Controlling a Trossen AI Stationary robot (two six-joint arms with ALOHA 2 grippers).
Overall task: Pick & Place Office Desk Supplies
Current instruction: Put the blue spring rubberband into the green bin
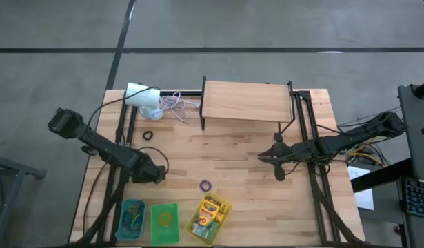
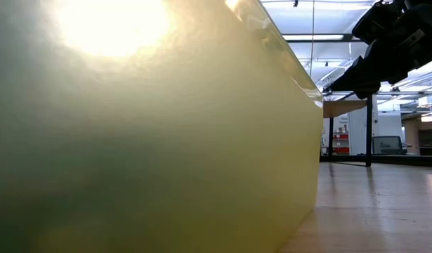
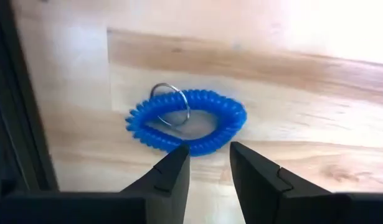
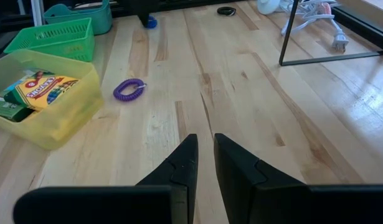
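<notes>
1. on my left wrist view i read a blue coiled band [image 3: 186, 121] with a metal ring [image 3: 170, 104] lying flat on the table [image 3: 316, 87]; the high view hides this band under the left gripper [image 1: 156, 176]

2. left gripper [image 3: 208, 163]: fingers slightly apart, a narrow gap between the tips, hovering just in front of the blue coiled band, nothing held

3. on my right wrist view the right gripper [image 4: 203, 158] shows its fingers nearly together, a slim gap, nothing between them

4. the low view gives me only a translucent yellow wall [image 2: 166, 140] filling most of the picture, with a dark arm [image 2: 391, 35] at upper right; no task items can be read there

5. pose: in the high view the left arm reaches in from the left edge, angled toward the near bins; the right arm [image 1: 349, 141] reaches in from the right, with the right gripper [image 1: 279, 169] over bare table at mid-right

6. a purple coiled band [image 1: 205, 184] lies on the table between the two grippers, near the yellow bin [image 1: 223, 219]; a black band [image 1: 147, 135] lies toward the far left

7. along the near edge stand a teal bin [image 1: 120, 224], a green basket [image 1: 165, 234] and the yellow bin with a crayon box [image 1: 210, 208] in it

8. at the far side a wooden shelf [image 1: 246, 101] on a black frame stands beside a white cylinder [image 1: 143, 95] and its white cord [image 1: 176, 103]
</notes>
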